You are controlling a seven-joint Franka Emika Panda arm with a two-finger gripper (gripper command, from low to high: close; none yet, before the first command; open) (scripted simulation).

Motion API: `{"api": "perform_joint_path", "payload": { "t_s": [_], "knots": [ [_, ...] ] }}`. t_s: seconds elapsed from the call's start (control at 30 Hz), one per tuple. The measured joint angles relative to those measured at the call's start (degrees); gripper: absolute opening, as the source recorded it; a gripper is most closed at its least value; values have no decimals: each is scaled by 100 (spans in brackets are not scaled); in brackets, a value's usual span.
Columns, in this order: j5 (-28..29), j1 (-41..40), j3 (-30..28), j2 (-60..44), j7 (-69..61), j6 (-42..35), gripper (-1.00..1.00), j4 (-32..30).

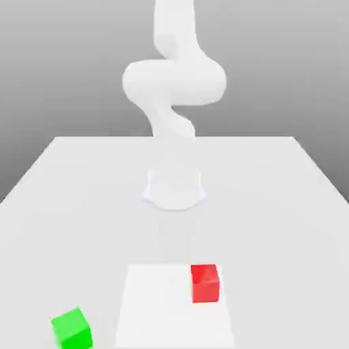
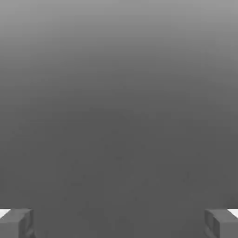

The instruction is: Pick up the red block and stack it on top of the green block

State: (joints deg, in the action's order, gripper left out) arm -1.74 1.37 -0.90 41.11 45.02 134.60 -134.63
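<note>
Grey shading makes up the background behind my pale table [image 1: 272,204], darker low down and lighter higher up, with no detail I can read as a wall or a floor. The tabletop is smooth, plain and nearly white, its far edge running straight across and its sides spreading toward the camera. On it lies a whiter, flat patch [image 1: 170,313], hard to tell from the table except along its faint borders; I cannot tell whether it is a sheet or part of the surface.

The red block [image 1: 205,283] sits upright on that patch, near its border on the exterior view's right. The green block [image 1: 72,329] is on the table, off the patch and well apart from the red one, toward the exterior view's left and turned at an angle. Its lower part is cut off by the picture's edge.

My white arm [image 1: 174,82] rises from its base [image 1: 174,191] at the far part of the table and is cut off at the top; its pale surfaces run together, so the joints are hard to make out. In the hand view, my gripper [image 2: 119,224] has its fingers spread wide, with nothing between them, and both are partly cropped. Beyond them is smooth grey shading that I cannot identify.
</note>
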Motion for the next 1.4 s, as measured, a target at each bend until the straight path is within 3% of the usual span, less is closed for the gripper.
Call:
{"api": "perform_joint_path", "payload": {
  "t_s": [0.4,0.63,0.83,0.87,1.1,1.3,1.4],
  "knots": [
    [-577,575,10,-2631,-179,1522,0,-1499],
    [28,656,168,-4037,384,2424,0,-2334],
    [229,691,110,-5241,535,3424,0,-2278],
    [225,690,112,-5438,537,3591,-100,-2254],
    [246,683,116,-5481,555,3629,-100,-2249],
    [204,676,135,-4406,523,2711,-100,-2403],
    [190,408,24,-4313,129,2390,-100,-2198]
  ]
}}
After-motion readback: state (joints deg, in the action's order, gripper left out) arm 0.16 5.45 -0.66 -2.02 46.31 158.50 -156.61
